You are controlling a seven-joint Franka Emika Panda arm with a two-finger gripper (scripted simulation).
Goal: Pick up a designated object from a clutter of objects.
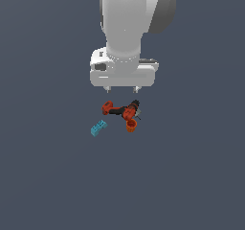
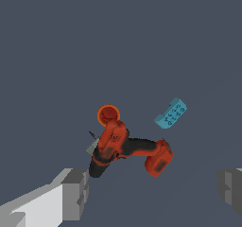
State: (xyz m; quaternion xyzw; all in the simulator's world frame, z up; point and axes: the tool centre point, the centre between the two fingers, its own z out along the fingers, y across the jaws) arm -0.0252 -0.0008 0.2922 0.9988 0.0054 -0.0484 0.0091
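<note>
A flat, featureless slate-grey floor (image 1: pixel 43 186) on every side, evenly lit, without walls or furniture in sight.

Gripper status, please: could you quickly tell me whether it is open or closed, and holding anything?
Gripper: open, holding nothing, above the clutter.

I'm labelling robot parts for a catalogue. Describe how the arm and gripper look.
The arm is glossy white and rounded, with a dark grey joint. The gripper is a white boxy block with a dark side panel and two short pale tips; the wrist view shows blocky grey fingers.
</note>
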